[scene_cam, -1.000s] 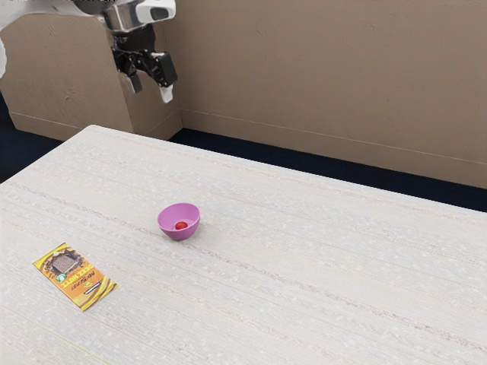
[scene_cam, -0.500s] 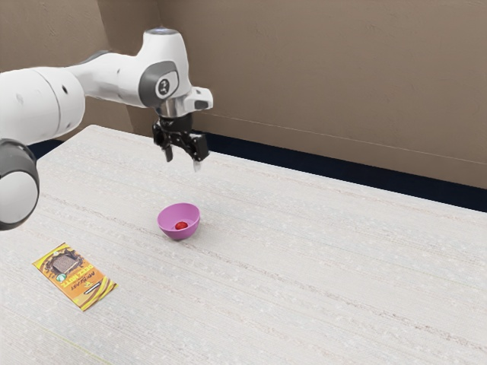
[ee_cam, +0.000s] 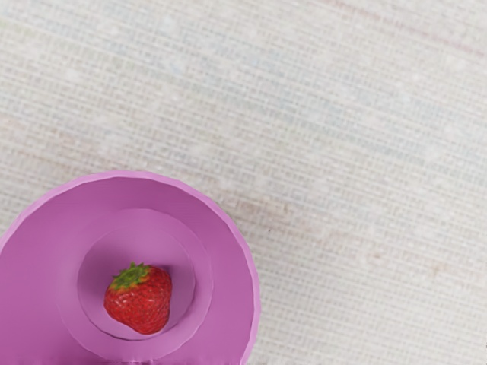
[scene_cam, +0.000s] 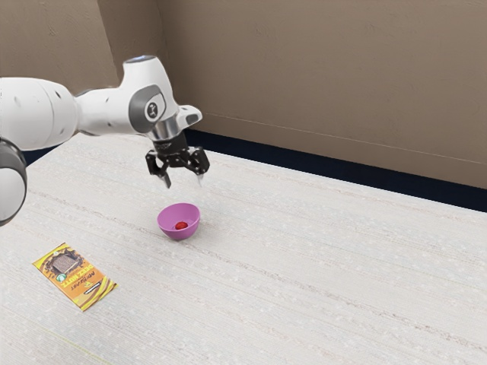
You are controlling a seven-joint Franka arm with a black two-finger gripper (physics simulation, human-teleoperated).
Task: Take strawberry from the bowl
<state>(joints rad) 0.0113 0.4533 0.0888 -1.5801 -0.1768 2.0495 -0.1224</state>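
- Exterior view's lower left: flat, yellow-and-orange printed packet (scene_cam: 74,275).
- Exterior view's left, mid-height: round pink-purple bowl (scene_cam: 179,235); inside, red strawberry (scene_cam: 181,226) (green-capped).
- Above it: black two-finger gripper (scene_cam: 183,182), fingers spread wide, grasping nothing.

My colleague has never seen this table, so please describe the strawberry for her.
On the pale table stands one pink bowl, beyond the flat yellow packet. The strawberry lies inside it: small, red, with a green leafy top.
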